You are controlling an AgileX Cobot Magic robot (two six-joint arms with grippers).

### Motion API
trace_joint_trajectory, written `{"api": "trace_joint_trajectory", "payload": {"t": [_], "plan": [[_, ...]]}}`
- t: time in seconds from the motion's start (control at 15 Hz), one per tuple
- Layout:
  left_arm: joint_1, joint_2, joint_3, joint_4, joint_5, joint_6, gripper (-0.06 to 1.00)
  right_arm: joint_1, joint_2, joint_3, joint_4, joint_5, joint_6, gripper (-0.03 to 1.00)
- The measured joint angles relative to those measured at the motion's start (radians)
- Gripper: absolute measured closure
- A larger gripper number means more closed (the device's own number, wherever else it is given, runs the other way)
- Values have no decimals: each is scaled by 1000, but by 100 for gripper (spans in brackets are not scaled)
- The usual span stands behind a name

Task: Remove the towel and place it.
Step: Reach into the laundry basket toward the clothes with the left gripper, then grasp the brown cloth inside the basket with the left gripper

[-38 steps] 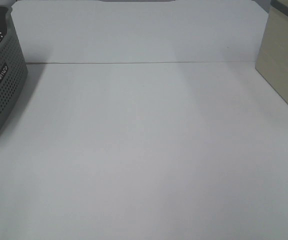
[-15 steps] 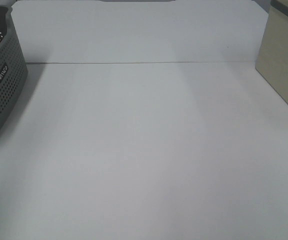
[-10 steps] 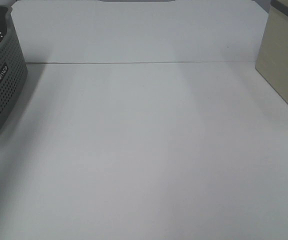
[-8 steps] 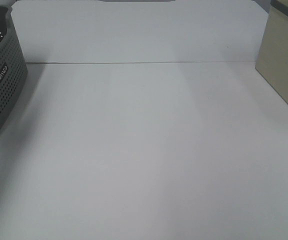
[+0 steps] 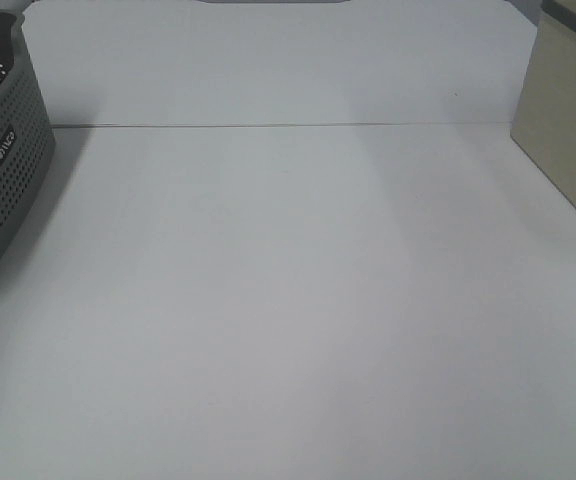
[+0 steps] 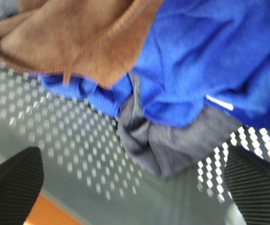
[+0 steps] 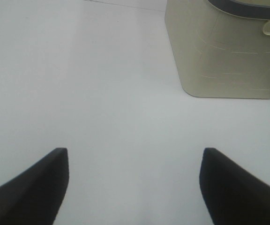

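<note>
Left hand (image 6: 135, 187): both black fingers are seen spread wide apart, with nothing held between them. It is positioned over a heap of cloths in the grey perforated basket (image 6: 55, 136).

The towel (image 6: 69, 37), brown and fuzzy, is found bunched in the basket. It is draped partly over a blue cloth (image 6: 205, 61). A grey cloth (image 6: 172, 140) is tucked under the blue one and rests against the basket's perforated surface. No finger is in contact with the towel.

Right hand (image 7: 135, 185): the fingers are likewise held apart, empty, above bare white worktop (image 5: 288, 300). A beige bin (image 7: 224, 51) is seen ahead of it.

From the high view the basket is placed at the worktop's left edge and the bin at its right, well apart.
</note>
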Motion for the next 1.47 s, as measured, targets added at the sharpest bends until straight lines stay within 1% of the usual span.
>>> {"api": "trace_joint_trajectory", "payload": {"t": [0.27,0.4,0.6,0.73,0.87,0.93,1.07,1.13,1.2,1.47], "plan": [[0,123,-90,0,-14,27,-3,0,0,0,0,0,0,22],[0,183,-131,-6,-39,30,-3,0,0,0,0,0,0,22],[0,233,-154,-62,-46,50,-3,0,0,0,0,0,0,22],[0,252,-154,-89,-34,52,-1,0,0,0,0,0,0,22],[0,252,-156,-96,-15,52,17,0,0,0,0,0,0,22],[0,252,-156,-96,-15,52,23,0,0,0,0,0,0,22],[0,252,-156,-96,-24,27,52,0,0,0,0,0,0,22],[0,252,-156,-96,-27,5,63,0,0,0,0,0,0,22],[0,252,-156,-96,-28,-10,69,0,0,0,0,0,0,22],[0,252,-156,-95,-26,-26,74,0,0,0,0,0,0,22]]}}
